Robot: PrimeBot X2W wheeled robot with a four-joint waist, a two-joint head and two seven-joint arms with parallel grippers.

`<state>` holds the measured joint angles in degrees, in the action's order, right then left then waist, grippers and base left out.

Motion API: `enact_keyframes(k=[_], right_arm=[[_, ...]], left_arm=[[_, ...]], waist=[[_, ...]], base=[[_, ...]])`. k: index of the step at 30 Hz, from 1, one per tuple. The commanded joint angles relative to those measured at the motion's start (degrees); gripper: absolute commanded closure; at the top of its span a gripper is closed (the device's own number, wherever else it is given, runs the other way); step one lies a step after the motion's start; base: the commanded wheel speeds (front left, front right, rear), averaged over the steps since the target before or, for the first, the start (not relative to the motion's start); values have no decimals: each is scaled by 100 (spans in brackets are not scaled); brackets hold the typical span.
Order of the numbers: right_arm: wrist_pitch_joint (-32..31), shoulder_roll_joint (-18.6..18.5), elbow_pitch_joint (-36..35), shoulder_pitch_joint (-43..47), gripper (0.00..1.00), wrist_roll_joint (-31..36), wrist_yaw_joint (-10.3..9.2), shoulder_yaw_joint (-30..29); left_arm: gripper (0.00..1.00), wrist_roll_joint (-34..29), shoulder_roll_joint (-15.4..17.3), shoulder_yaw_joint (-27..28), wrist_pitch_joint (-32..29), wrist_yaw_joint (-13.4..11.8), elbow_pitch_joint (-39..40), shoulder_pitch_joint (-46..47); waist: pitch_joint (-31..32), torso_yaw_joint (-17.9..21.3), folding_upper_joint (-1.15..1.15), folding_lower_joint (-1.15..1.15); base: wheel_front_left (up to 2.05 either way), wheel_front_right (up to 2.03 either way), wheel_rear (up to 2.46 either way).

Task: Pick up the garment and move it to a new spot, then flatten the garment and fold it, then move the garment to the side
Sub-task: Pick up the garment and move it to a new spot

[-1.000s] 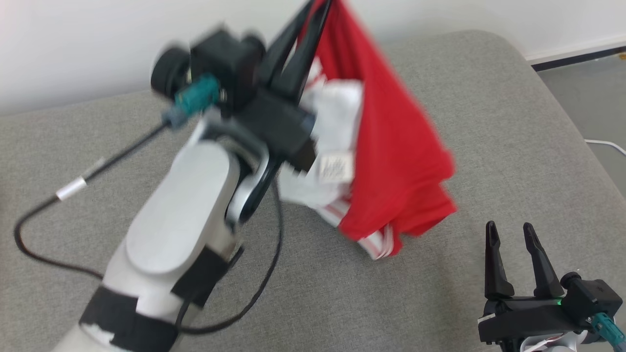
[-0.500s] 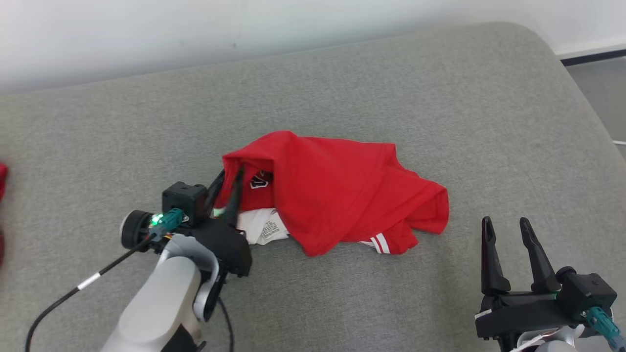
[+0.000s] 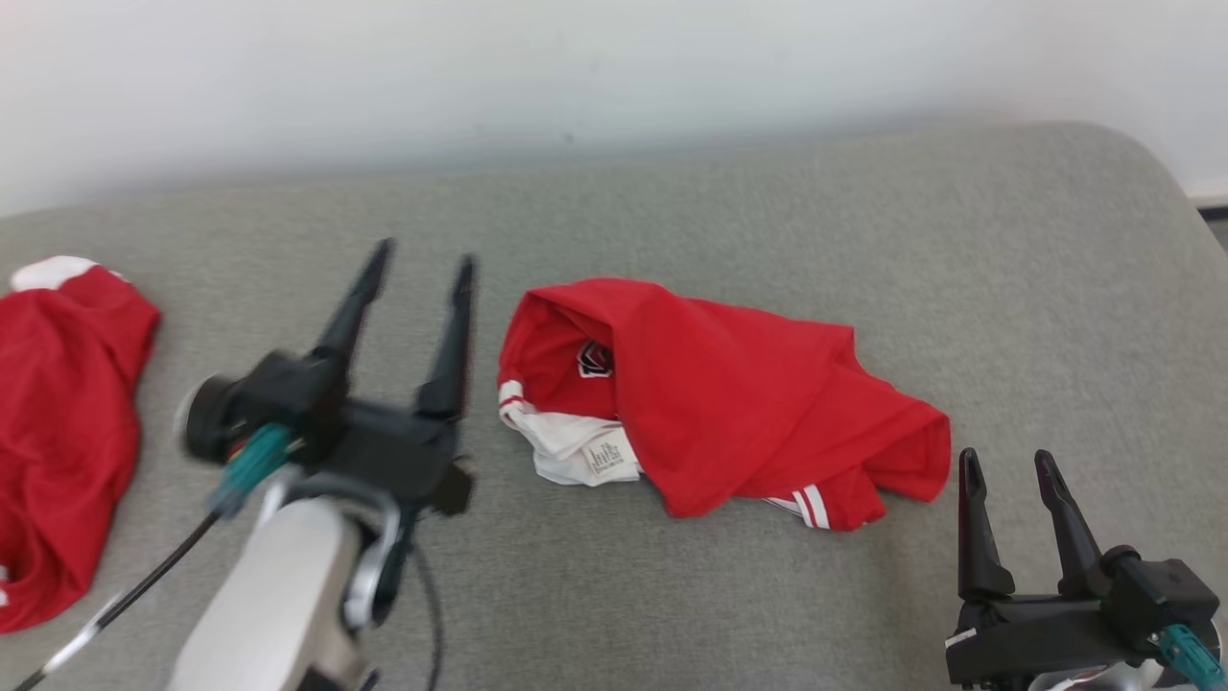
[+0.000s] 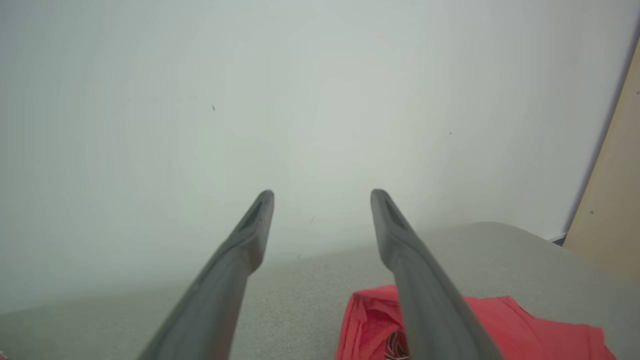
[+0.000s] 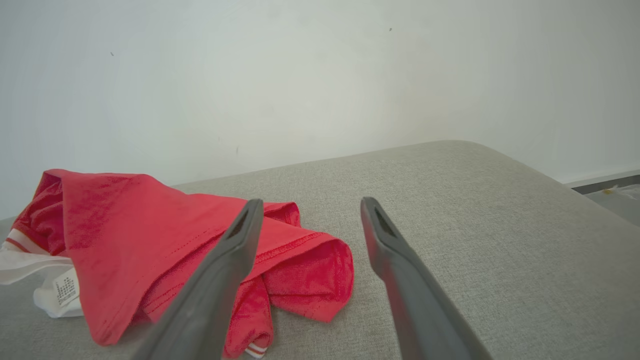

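A crumpled red garment (image 3: 729,393) with white trim and a label lies in a heap on the grey cushion (image 3: 767,221). It also shows in the right wrist view as the red garment (image 5: 150,235) at the left, and as a corner of the garment (image 4: 505,325) in the left wrist view. My left gripper (image 3: 422,259) hovers just left of the heap, open, with nothing between its fingers. My right gripper (image 3: 1007,461) stands open at the lower right, just beyond the garment's right end.
A second red cloth (image 3: 58,422) with a white edge lies at the cushion's far left. A pale wall (image 3: 576,67) runs behind the cushion. A black cable (image 3: 125,595) trails from my left wrist. Bare cushion lies in front and to the right.
My left gripper has let go of the garment, opened and drawn back to the left. The garment went from hanging to lying in a heap. The camera shifted, bringing the second cloth into view.
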<state>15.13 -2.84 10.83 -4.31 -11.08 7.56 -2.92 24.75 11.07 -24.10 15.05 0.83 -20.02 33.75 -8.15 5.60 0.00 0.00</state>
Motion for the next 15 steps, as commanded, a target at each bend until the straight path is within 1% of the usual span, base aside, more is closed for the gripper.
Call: enact_keyframes(k=[1, 3, 8, 12, 15], right_arm=[[2, -7, -31, 88, 0, 47, -14, -35], [2, -7, -46, 102, 0, 72, -14, -48], [2, -7, -91, 179, 0, 118, -14, 13], [2, -7, -133, 256, 0, 148, -14, 6], [2, -7, -138, 328, 0, 167, -13, 19]], left_arm=[[0, -79, 112, 167, 15, -81, 215, -291], [0, -152, 249, 426, 16, -188, 538, -607], [0, -317, 546, 950, 17, -362, 1168, -1594], [0, -361, 602, 1346, 17, -447, 1626, -2447], [0, -494, 575, 1542, 18, -496, 1823, -3019]], waist=[[259, -263, 0, 0], [353, -332, 0, 0], [567, -412, 0, 0], [688, -450, 0, 0], [781, -478, 0, 0]], base=[[0, 0, 0], [0, 0, 0], [0, 0, 0], [0, 0, 0], [0, 0, 0]])
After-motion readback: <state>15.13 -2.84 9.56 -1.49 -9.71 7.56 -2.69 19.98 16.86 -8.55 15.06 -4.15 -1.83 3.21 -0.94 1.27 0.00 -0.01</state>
